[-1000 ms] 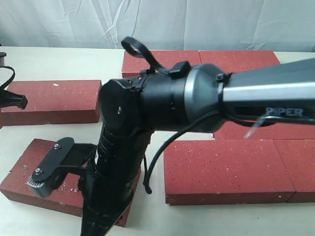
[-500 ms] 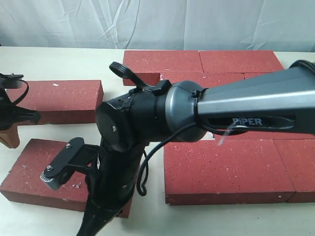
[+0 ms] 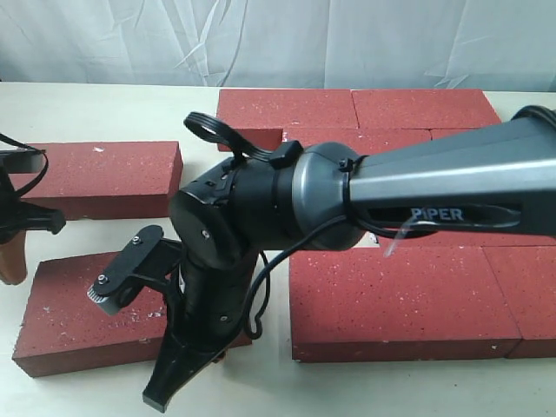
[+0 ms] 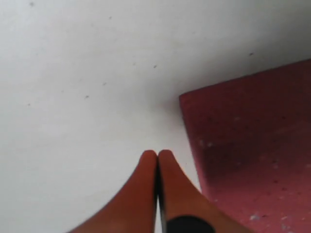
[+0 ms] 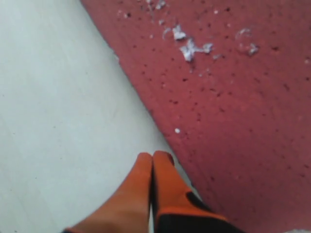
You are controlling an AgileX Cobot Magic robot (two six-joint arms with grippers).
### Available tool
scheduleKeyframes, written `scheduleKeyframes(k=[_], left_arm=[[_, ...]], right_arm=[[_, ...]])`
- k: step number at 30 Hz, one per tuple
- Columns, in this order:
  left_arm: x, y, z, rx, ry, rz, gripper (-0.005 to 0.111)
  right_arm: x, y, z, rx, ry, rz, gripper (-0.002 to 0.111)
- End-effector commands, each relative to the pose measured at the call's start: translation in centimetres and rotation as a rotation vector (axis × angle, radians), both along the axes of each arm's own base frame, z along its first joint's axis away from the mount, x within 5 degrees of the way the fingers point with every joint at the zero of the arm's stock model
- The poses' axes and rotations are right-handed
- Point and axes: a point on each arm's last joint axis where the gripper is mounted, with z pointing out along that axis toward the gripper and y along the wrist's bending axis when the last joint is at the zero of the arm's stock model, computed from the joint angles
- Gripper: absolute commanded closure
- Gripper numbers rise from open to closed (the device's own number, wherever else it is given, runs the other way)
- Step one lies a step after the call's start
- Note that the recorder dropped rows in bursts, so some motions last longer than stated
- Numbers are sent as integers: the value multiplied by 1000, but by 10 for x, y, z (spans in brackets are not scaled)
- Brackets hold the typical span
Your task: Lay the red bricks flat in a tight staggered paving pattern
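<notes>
One loose red brick (image 3: 69,317) lies flat at the front left, its far corner also in the left wrist view (image 4: 252,145). My right gripper (image 5: 153,154) is shut and empty, its tips on the table against that brick's edge (image 5: 233,97); in the exterior view the right arm (image 3: 261,208) hides them. My left gripper (image 4: 157,153) is shut and empty beside the brick's left corner, with one orange finger (image 3: 10,259) showing at the frame's left edge. A second loose brick (image 3: 104,178) lies behind. Several bricks (image 3: 400,295) lie packed together at the right and back.
The right arm reaches across from the right and covers the middle of the paved patch. A narrow strip of bare table (image 3: 269,382) separates the front loose brick from the paved bricks. White fabric (image 3: 278,39) hangs behind the table.
The front loose brick has swung round, so its long side now runs nearly parallel to the paved rows. The right wrist shifted with it. The left gripper moved slightly lower.
</notes>
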Motion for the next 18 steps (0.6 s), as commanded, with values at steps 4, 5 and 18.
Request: scheduleKeyframes(k=[4,5,18], left_arm=[[-5,2,9,34,33,47,107],[-5,-1,11,3,22,39,107],[-15,-34,0,-40,4,-84,107]], right_arm=[[0,0,1,-5,-4,4,109],[0,0,1,-5,-4,4,109],[2,2,1,12,-17,1,109]])
